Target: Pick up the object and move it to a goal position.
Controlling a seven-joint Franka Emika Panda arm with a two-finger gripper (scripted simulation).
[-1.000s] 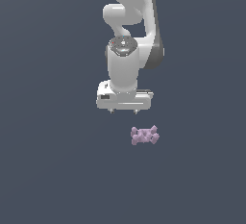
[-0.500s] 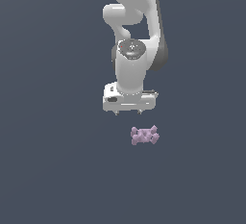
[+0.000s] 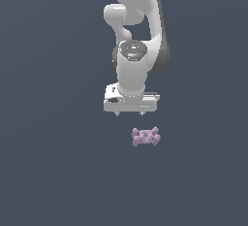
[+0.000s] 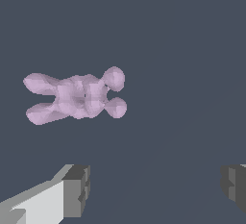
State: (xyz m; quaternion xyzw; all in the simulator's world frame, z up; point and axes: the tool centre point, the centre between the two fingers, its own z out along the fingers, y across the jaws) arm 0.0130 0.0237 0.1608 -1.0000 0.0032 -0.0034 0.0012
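Note:
The object [image 3: 146, 137] is a small pale pinkish-purple knobbly block lying on the dark grey floor. In the wrist view it [image 4: 77, 98] lies flat with lobes sticking out at both ends. My white gripper [image 3: 129, 114] hangs above the floor, just behind the object and a little toward the exterior view's left. It is open and empty. In the wrist view the two fingertips [image 4: 77, 190] stand wide apart, and the object lies ahead of them, outside the gap and nearer to one finger.
Plain dark grey floor [image 3: 48, 171] all around. The white arm [image 3: 138, 36] rises behind the gripper.
The gripper has moved toward the exterior view's right and slightly down, closer to the object. The object has not moved.

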